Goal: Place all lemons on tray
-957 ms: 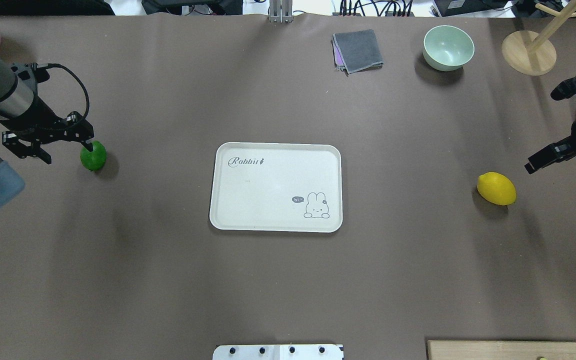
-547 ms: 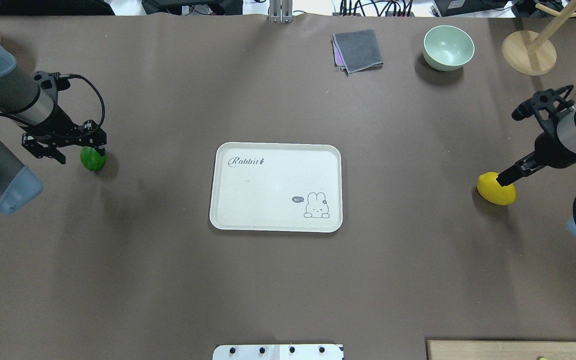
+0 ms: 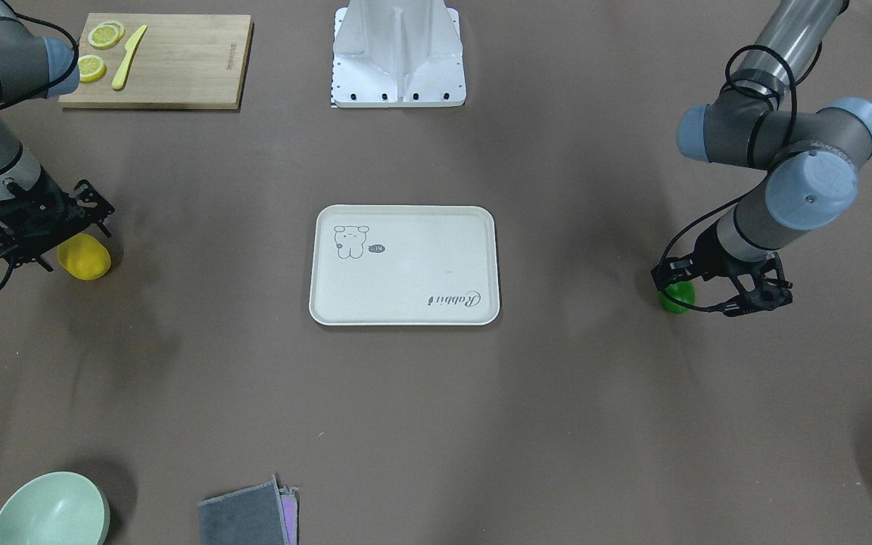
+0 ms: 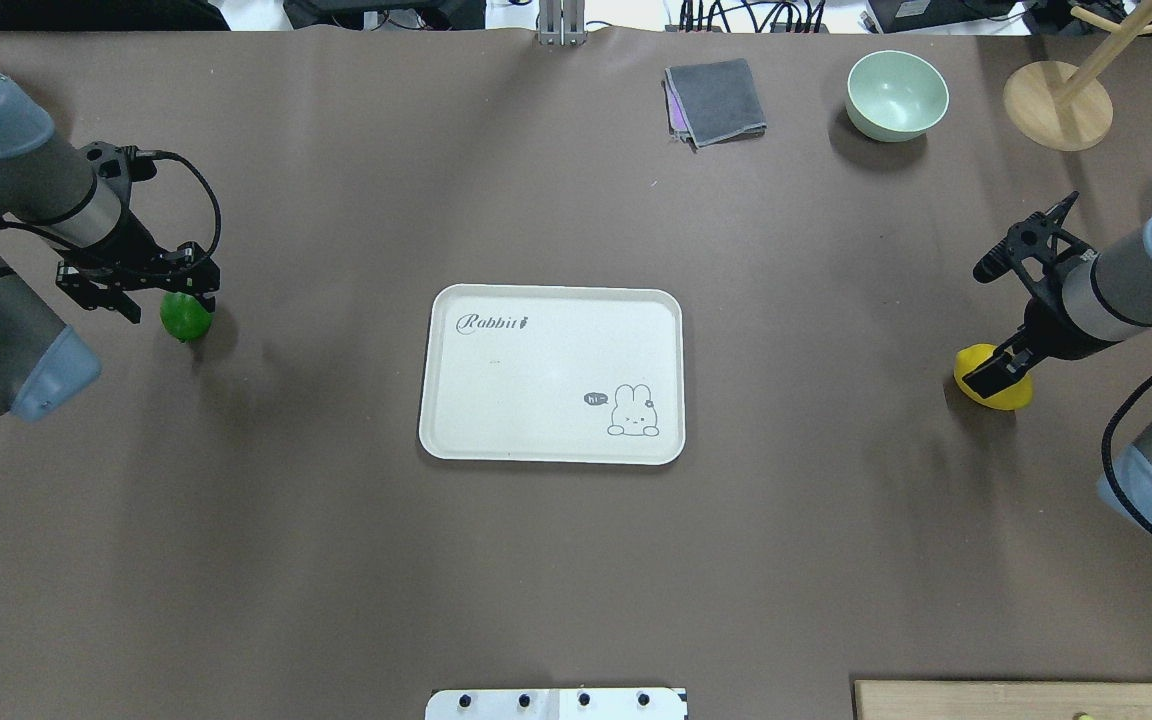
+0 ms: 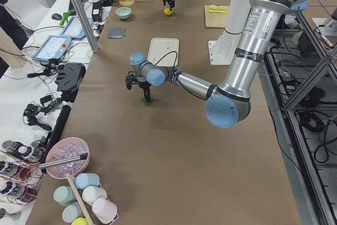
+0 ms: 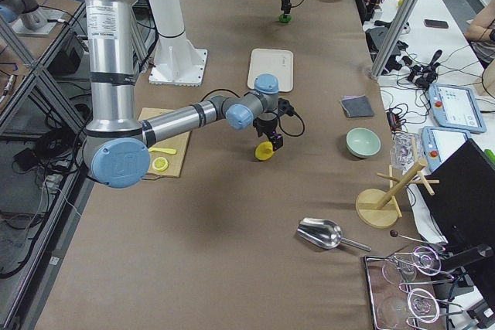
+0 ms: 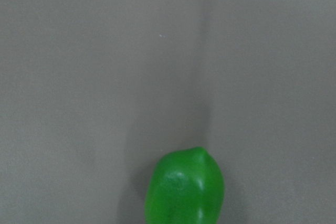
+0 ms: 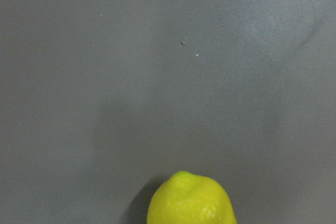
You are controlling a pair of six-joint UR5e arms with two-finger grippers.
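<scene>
The green lemon [image 4: 186, 320] lies on the table left of the tray [image 4: 551, 350]; it also shows in the front view [image 3: 677, 300] and low in the left wrist view [image 7: 185, 190]. My left gripper [image 4: 171, 300] is open and low over it, one finger overlapping its top. The yellow lemon [image 4: 1008, 395] lies right of the tray, and shows in the front view [image 3: 85, 259] and the right wrist view [image 8: 190, 200]. My right gripper [image 4: 991, 372] is open, down at the lemon and covering its middle. The tray holds nothing.
A pale green bowl [image 4: 896, 95], a folded grey cloth [image 4: 716, 100] and a wooden stand [image 4: 1056, 105] sit at the far edge. A wooden cutting board [image 3: 179, 60] with lemon slices [image 3: 92, 66] and a yellow knife lies beside the robot base [image 3: 398, 53].
The right gripper came down and leftward from above the table onto the yellow lemon. The left gripper shifted slightly right over the green lemon. Neither lemon moved.
</scene>
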